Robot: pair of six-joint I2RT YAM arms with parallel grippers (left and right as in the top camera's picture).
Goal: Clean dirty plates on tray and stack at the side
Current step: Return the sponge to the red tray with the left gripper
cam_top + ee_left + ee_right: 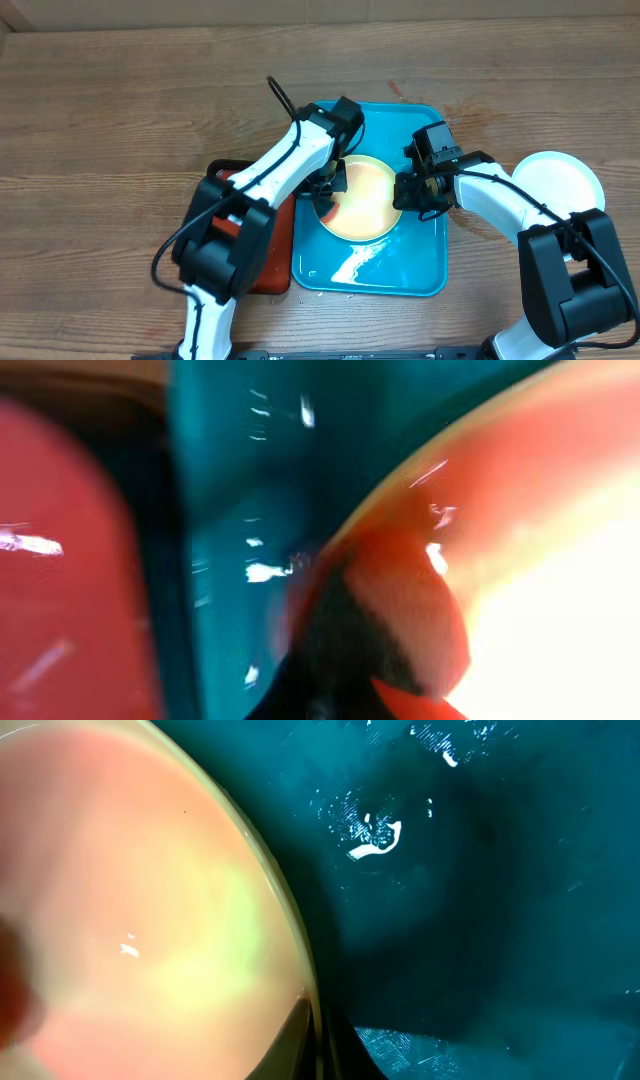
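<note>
Checking claws first, left gripper point(328, 190)? — A
Closed, at the 9 o'clock rim of the yellow-green plate point(365, 205). Wrist view is smeared. A reddish blob with a dark patch sits at its tip, over the plate edge. Can't tell what it is, or whether it's held. — B
Right gripper point(408, 190)? — A
Closed too, at the plate's 3 o'clock rim. Could be pinching the rim, could be just pressing against it. Its own camera shows only plate and tray, so can't tell. — B
Why one each side? — A
My read: the right one braces the plate so it doesn't skate on the wet base while the left one works the surface. Judgement only. — B
Plate location? — A
Flat on the blue tray point(370, 275), near its middle. Tray base is glossy and wet-looking, bare toward 6 o'clock. — B
Anything at the side? — A
One white plate point(560, 175) on the wood tabletop point(120, 120), at the tray's 3 o'clock, partly under the right arm. Looks like the stacking spot. Only two plates in view. — B
Other stuff? — A
Red tray point(272, 262) just beside the blue one at its 9 o'clock, mostly hidden by the left arm. — B
Stage? — A
Mid-clean on this plate, I'd say. Move to the side not yet done. — B
</note>
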